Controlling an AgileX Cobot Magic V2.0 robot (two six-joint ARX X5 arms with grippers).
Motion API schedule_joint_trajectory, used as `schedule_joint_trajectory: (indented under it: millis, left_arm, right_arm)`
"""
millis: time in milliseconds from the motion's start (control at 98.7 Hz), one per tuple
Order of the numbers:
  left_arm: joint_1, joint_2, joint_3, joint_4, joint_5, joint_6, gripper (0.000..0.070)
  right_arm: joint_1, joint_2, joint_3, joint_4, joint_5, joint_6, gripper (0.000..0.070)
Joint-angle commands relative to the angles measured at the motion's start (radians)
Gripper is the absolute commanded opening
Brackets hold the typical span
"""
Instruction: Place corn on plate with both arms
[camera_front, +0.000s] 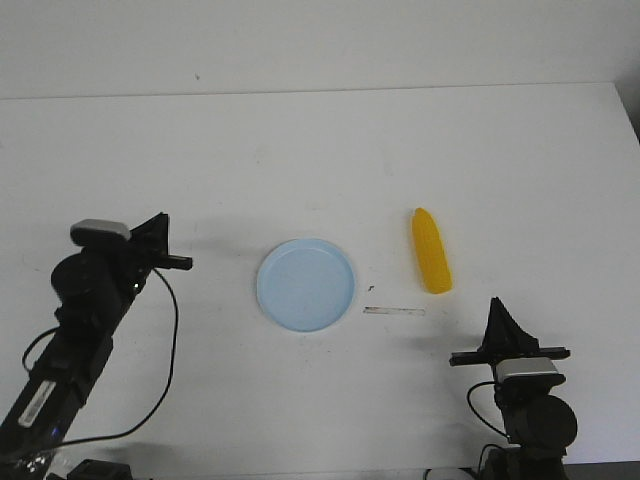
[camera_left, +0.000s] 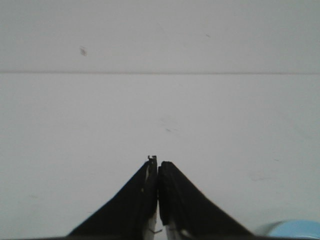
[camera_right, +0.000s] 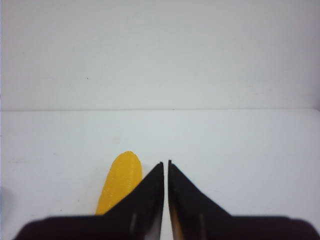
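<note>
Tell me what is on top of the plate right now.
Nothing: the plate shows only its bare pale blue surface. The corn lies on the table to its right, apart from it. No part of the plate is covered.

My arms (camera_front: 85, 300) are showing black casings, each wearing a grey-silver camera block (camera_front: 100, 232), trailing looping black cables (camera_front: 165, 330) and ending in pointed black jaws.

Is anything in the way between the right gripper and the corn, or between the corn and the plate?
Nothing visible blocks either path. The right gripper sits nearer the camera than the corn, with bare table between them. Between the corn and the plate the table shows only a thin flat strip and a tiny dark speck.
</note>
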Motion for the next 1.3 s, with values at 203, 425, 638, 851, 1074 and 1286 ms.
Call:
schedule_joint_trajectory:
  millis: [203, 425, 638, 851, 1074, 1286]
  left_arm:
    - [0.076, -0.307, -0.229, 0.024, -0.062, 0.111, 0.0]
    - [0.116, -0.59, -0.391, 0.012, -0.062, 0.109, 0.0]
    - [0.119, -0.774, -0.41, -0.13, -0.062, 0.11, 0.0001]
    - [0.119, -0.848, -0.41, -0.142, -0.062, 0.11, 0.0003]
    - [0.119, -0.863, -0.41, -0.175, -0.066, 0.109, 0.0002]
    - [0.119, -0.863, -0.41, -0.175, -0.066, 0.109, 0.0002]
  right_arm:
    - [0.0, -0.001, -0.001, 0.01, 0.0, 0.01, 0.0013]
    - [0.0, -0.001, -0.001, 0.01, 0.0, 0.01, 0.0013]
    - [0.0, -0.001, -0.001, 0.01, 0.0, 0.01, 0.0013]
    - [0.0, -0.001, -0.001, 0.01, 0.0, 0.01, 0.0013]
    - [0.0, -0.001, -0.001, 0.01, 0.0, 0.01, 0.0013]
    - [0.0, -0.001, -0.001, 0.011, 0.0, 0.015, 0.0013]
